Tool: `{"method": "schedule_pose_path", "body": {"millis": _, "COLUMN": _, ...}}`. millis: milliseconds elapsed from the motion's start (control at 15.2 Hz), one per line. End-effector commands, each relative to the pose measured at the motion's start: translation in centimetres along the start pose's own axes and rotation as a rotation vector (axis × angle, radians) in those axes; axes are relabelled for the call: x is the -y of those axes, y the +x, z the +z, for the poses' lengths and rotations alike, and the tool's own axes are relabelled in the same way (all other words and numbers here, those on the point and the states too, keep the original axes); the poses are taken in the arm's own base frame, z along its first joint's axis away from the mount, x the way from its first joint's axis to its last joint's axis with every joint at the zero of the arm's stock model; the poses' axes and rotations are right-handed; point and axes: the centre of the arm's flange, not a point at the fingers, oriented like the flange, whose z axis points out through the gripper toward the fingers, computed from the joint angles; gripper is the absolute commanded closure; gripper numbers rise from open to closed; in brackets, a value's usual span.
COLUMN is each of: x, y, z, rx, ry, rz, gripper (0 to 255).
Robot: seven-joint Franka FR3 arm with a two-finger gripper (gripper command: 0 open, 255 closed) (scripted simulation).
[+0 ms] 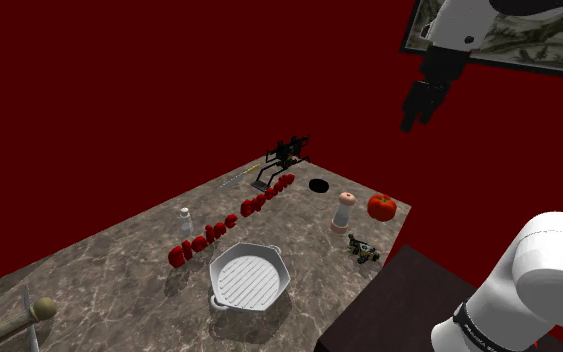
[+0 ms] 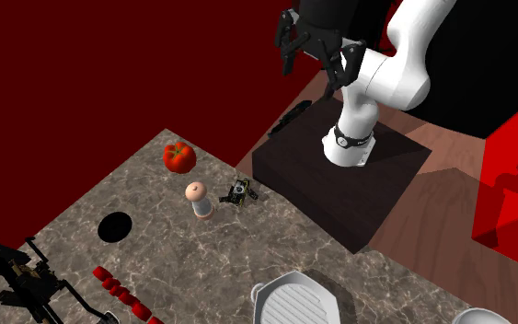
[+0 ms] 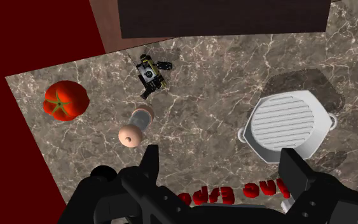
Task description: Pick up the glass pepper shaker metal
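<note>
A small pale shaker with a darker cap (image 1: pixel 185 221) stands upright on the marble counter (image 1: pixel 119 270), just behind a row of red letters (image 1: pixel 231 220). A taller pinkish shaker with a round top (image 1: pixel 344 210) (image 2: pixel 199 200) (image 3: pixel 135 126) stands next to a red tomato (image 1: pixel 382 206). My black gripper (image 1: pixel 414 108) (image 2: pixel 316 53) (image 3: pixel 222 167) hangs high above the counter's stand-side edge, open, with nothing between its fingers. In the wrist view the pinkish shaker lies just beyond one fingertip (image 3: pixel 151 158).
A white ribbed pan (image 1: pixel 248 277) (image 3: pixel 288 125) sits near the counter's front. Also on the counter are a small black-and-yellow object (image 1: pixel 363 249) (image 3: pixel 149 74), a black round spot (image 1: pixel 318 185), a dark rack (image 1: pixel 287 155) at the back and a mallet-like thing (image 1: pixel 24 318). The dark stand (image 2: pixel 344 175) adjoins the counter.
</note>
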Motion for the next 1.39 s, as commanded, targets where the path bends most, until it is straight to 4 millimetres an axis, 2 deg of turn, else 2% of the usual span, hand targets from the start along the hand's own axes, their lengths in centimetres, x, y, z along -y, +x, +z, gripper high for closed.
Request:
{"method": "schedule_pose_path", "body": {"millis": 0, "x": 0.0, "y": 0.0, "z": 0.0, "rx": 0.000, "ry": 0.000, "rz": 0.000, "gripper": 0}}
{"method": "schedule_pose_path", "body": {"millis": 1320, "x": -10.6, "y": 10.4, "z": 21.7, "rx": -0.022, "ry": 0.003, "rz": -0.019, "gripper": 0}}
